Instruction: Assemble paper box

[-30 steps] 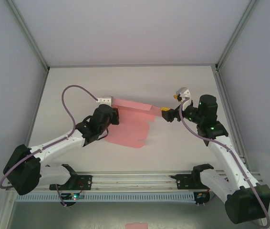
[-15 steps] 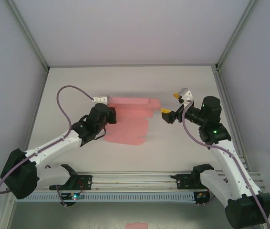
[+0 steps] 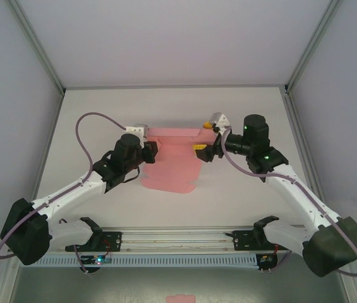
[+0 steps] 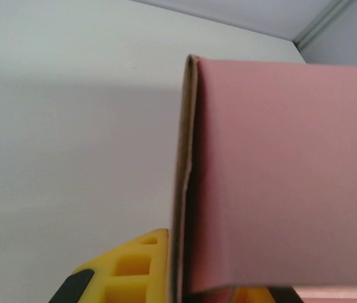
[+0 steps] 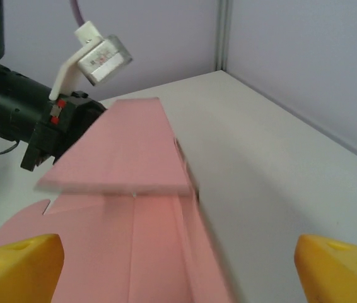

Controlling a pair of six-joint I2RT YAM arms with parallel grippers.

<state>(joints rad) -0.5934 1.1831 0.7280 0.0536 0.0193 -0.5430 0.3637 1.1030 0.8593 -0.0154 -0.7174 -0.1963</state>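
Two sets of fingers flank the paper box point(image 3: 169, 170), a pink creased sheet lying near the middle of the bench point(image 3: 103, 107), a little left of centre and well apart from every edge. The left fingers point(image 4: 131, 274) are clenched on the sheet's left side: in the left wrist view the card's thin edge runs up between the yellow pads, and a flap point(image 4: 292, 177) stands lifted off the bench. From above, that flap point(image 3: 173, 132) shows as a narrow strip along the sheet's far edge, running nearly level. A second ago the same strip slanted toward the near right and reached almost to the right fingers; half a second ago it already sat squarer. The left fingers themselves have hardly moved across the three moments.

The right fingers point(image 3: 199, 148) have changed most. A second ago they were at the strip's right tip; half a second ago they had drawn back to the right, apart from the sheet. They have since swung left and sit just beside the sheet's right edge, the right arm reaching further over the bench. They are spread wide and grip nothing: in the right wrist view the two yellow tips point(image 5: 16, 265) sit at the bottom corners, with the sheet and the lifted flap beyond them. Whether a tip touches the card I cannot tell
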